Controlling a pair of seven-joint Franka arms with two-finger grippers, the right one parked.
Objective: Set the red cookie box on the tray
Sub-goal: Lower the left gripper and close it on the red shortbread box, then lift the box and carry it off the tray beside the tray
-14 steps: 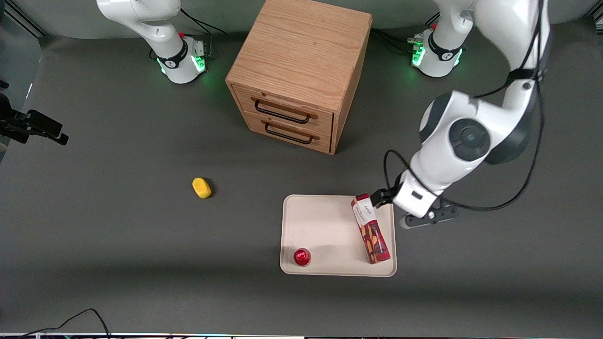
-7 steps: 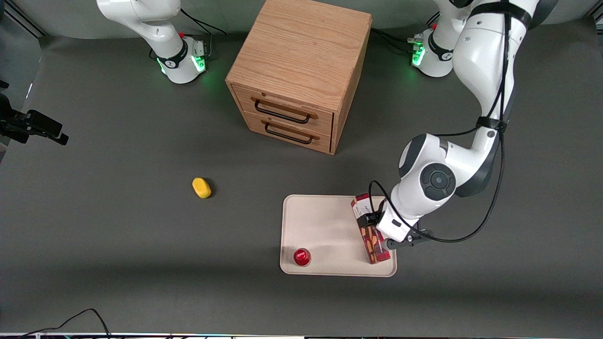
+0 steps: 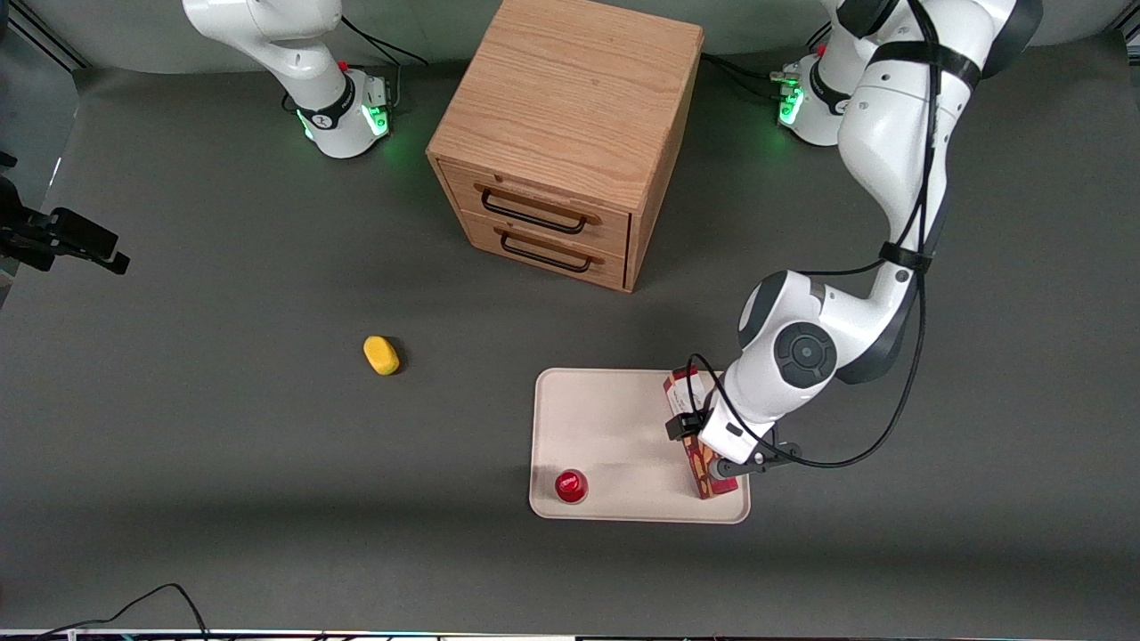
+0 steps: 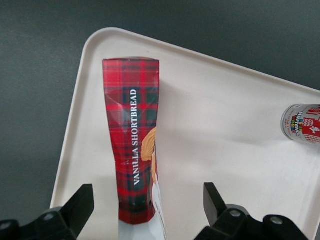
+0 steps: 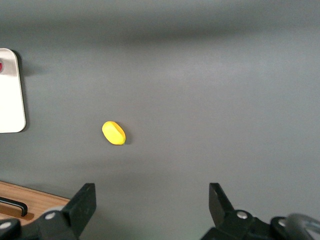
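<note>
The left arm's tool point(image 4: 148, 202), having descended over the last second from beside the tray point(image 3: 614, 427), now straddles the red cookie box point(image 4: 132, 135) lying inside its rim, fingers point(image 4: 80, 205) apart, suggesting a grasp is about to follow.

The long red tartan cookie box point(image 4: 132, 145) lies flat inside the cream-beige rectangular tray point(image 3: 606, 418), along one short edge.

The gripper point(image 4: 145, 210) hangs above the box, fingers spread and clear of it.

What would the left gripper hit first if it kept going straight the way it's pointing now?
Most likely the red cookie box. The left gripper is open, straddling the box lying on the tray. How much gap remains is unclear.
</note>
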